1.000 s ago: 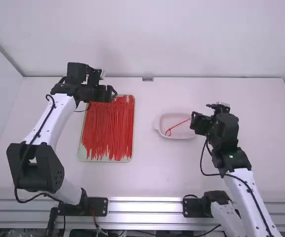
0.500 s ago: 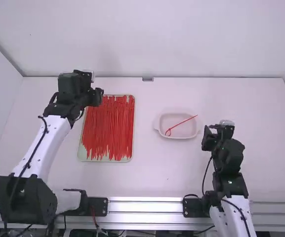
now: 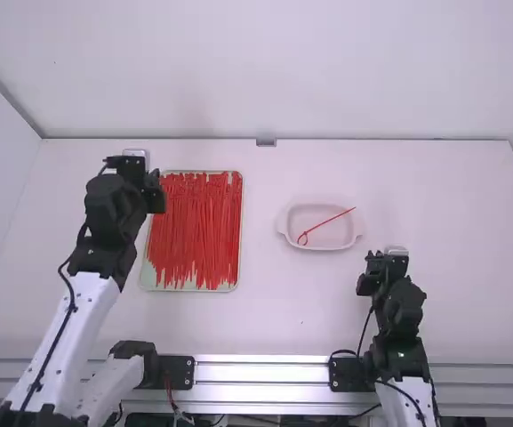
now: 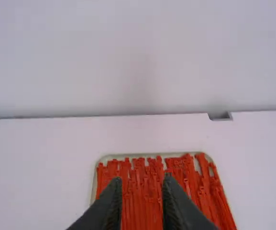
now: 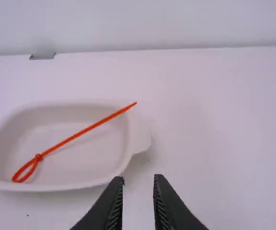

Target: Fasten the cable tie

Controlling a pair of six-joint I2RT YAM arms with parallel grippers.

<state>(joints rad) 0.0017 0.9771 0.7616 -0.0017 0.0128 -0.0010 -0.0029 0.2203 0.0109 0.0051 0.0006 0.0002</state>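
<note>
We see one thin red plastic cable tie (image 5: 75, 139) already closed into a small loop. It lies in the shallow white oval dish (image 5: 138, 139), its tail resting on the rim toward 2 o'clock. The dish sits at 3 o'clock of the flat pale tray (image 3: 189, 286), which is heaped with straight red cable ties (image 3: 194, 227).

The right gripper (image 5: 138, 181) hangs at the dish's 5 o'clock, near it but not touching, its fingers a narrow gap apart and holding nothing. The left gripper (image 4: 140, 184) sits by the tray's 10 o'clock corner, likewise slightly parted and empty.

We judge the main risk to be at the heap. The ties lie packed and overlapping, so a narrow pinch may drag up several or slip off one. A low pass by the right arm could also catch the tail and flip the looped tie onto the white table (image 3: 434, 178).
</note>
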